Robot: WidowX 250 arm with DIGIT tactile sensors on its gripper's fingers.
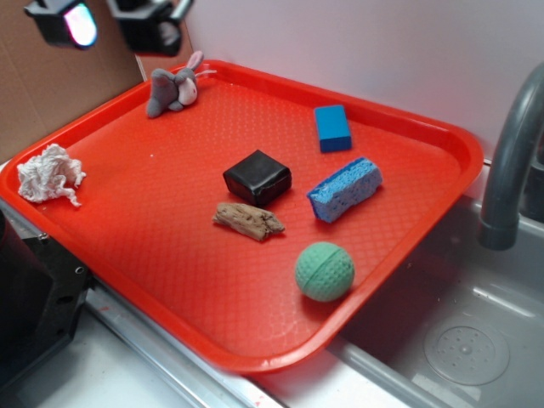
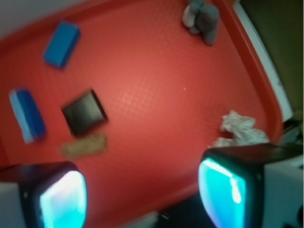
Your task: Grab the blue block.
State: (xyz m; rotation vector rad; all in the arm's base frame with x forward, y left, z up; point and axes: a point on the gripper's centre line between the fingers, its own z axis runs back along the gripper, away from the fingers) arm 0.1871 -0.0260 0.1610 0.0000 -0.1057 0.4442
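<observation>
Red and wide, the tray (image 1: 127,255) sits beside a sink and holds everything. On its far side lies the blue block (image 1: 332,127), flat and free, with the sponge (image 1: 344,189) just nearer and the black cube (image 1: 257,177) toward the middle. Well apart, above the tray's far left corner near the stuffed animal (image 1: 173,88), hangs the gripper (image 2: 142,190), fingers spread and empty. The approach looks barely begun; next it likely must cross over the block, line up and descend.

Gripper (image 1: 110,21) cropped at top edge (wrist view blurred), seemingly open.
</observation>
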